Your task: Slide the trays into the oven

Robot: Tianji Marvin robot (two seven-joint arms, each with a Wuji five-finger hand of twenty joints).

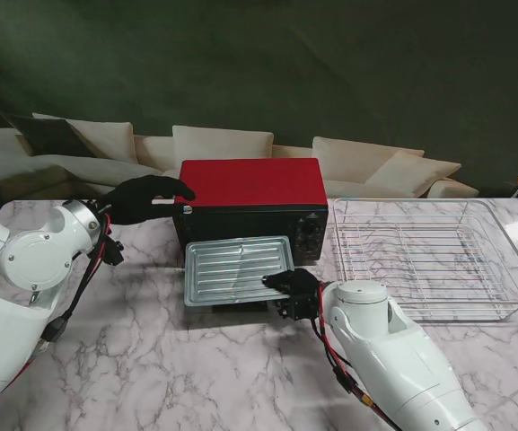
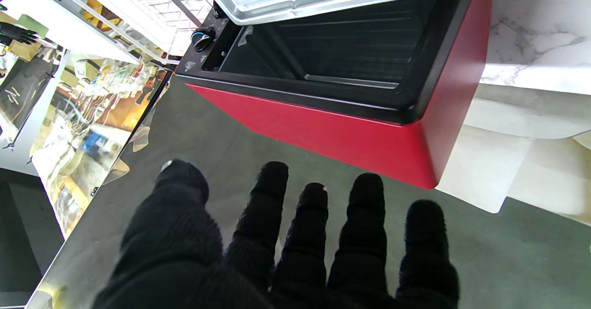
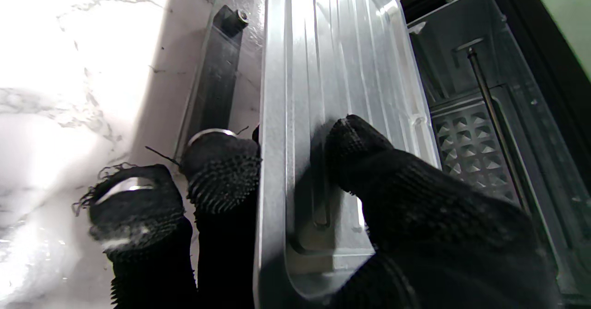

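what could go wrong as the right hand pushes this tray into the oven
1. The right hand pinches only one corner of the ribbed metal tray, so a push may skew it and jam it against the oven opening.
2. The left hand looks to rest open at the oven's top corner; if that bracing is light, the oven could slide back on the marble table.
3. The pinch may slip off the thin rim.
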